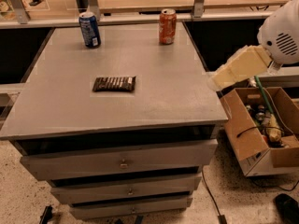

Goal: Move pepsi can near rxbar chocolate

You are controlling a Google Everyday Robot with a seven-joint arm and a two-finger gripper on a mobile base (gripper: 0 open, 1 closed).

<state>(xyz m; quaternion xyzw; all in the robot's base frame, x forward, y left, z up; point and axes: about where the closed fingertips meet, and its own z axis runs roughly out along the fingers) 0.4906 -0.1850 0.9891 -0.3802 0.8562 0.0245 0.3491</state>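
The pepsi can (89, 29) is blue with a silver top and stands upright at the far left of the grey table top (154, 73). The rxbar chocolate (114, 83) is a flat dark bar lying left of the table's middle, well in front of the can. Only part of my arm (240, 68) shows: a cream link and a white joint at the right, reaching over the table's right edge. My gripper is in view there, open.
An orange-red soda can (167, 26) stands upright at the far right of the table. An open cardboard box (259, 127) of odds and ends sits on the floor at the right. The table has drawers (121, 163) below. A rail and shelf run behind.
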